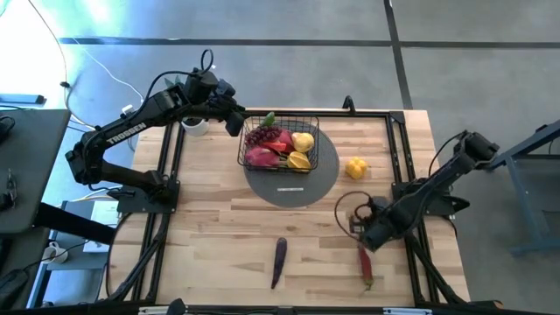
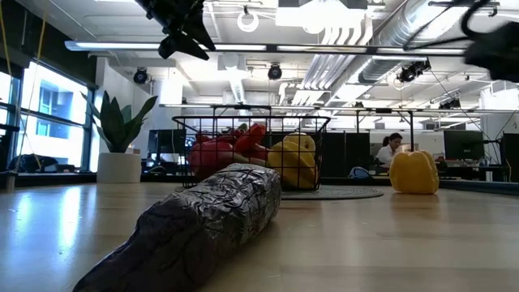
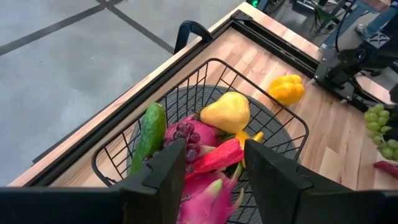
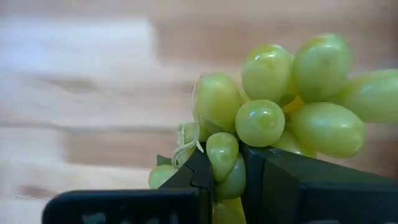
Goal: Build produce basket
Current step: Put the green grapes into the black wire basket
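The black wire basket [image 1: 317,147] stands on the grey round mat [image 1: 289,191] and holds pink dragon fruit [image 3: 205,193], red grapes [image 3: 189,138], a green cucumber [image 3: 149,134], a yellow pear-shaped piece [image 3: 227,112] and a red piece [image 3: 217,155]. My left gripper [image 3: 214,171] hovers open above the basket's left side [image 1: 234,118]. My right gripper [image 1: 362,229] is near the table's right front and is shut on green grapes [image 4: 280,112]. A yellow pepper [image 1: 356,167], a purple pod [image 1: 279,260] and a red pod [image 1: 366,267] lie on the table. My right gripper pinches the green grape bunch between its two fingers, at the lower grapes [image 4: 225,163] of the cluster. The rest of the bunch stands out past the fingertips [image 4: 273,168]. In the left wrist view the grapes [image 3: 382,134] show above the table beside the red pod.
A spiky potted plant in a white pot [image 1: 194,125] stands just left of the basket, under my left arm. The purple pod [image 2: 203,223] lies close to the near edge. Dark frame rails [image 1: 398,157] run along the table's sides. A person [image 2: 388,150] sits far behind.
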Robot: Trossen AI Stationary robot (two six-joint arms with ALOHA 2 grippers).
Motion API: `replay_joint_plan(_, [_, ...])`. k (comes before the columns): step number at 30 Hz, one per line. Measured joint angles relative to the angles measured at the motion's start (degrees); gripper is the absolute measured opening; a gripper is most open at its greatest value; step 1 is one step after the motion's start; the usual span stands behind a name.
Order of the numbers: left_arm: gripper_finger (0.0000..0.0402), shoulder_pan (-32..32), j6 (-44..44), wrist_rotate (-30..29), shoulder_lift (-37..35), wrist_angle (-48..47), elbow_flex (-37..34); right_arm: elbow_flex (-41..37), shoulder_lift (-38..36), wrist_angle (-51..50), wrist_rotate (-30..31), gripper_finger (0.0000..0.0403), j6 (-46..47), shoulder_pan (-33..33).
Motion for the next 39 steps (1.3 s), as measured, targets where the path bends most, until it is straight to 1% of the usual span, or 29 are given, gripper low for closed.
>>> replay_joint_plan(3, [0.0152,0.0,0.1,0.0,0.0,0.0,0.0,0.0,-2.6,1.0,7.0,0.0018,-2.5,-2.6])
replay_joint_plan(6, [0.0152,0.0,0.1,0.0,0.0,-0.4,0.0,0.0,-4.5,3.8,13.2,0.0018,-7.3,-5.4])
replay_joint_plan(9, [0.0152,0.0,0.1,0.0,0.0,-1.3,0.0,0.0,-5.6,8.7,17.7,0.0018,-14.3,-8.8])
replay_joint_plan(11, [0.0152,0.0,0.1,0.0,0.0,-2.6,0.0,0.1,-5.6,12.5,19.6,0.0017,-19.4,-11.4])
replay_joint_plan(20, [0.0152,0.0,0.5,0.0,0.0,-10.7,0.0,0.1,-5.6,32.6,24.4,0.0017,-43.2,-22.5])
replay_joint_plan(27, [0.0152,0.0,3.1,0.0,0.0,-15.7,0.0,0.1,-5.6,48.1,24.5,0.0016,-60.1,-29.9])
replay_joint_plan(33, [0.0152,0.0,3.5,0.0,-0.1,-18.8,0.0,0.1,-5.6,57.1,24.5,0.0016,-70.5,-35.0])
replay_joint_plan(39, [0.0152,0.0,4.7,0.0,-0.2,-22.2,0.0,0.1,-5.6,64.2,24.4,0.0016,-78.0,-39.0])
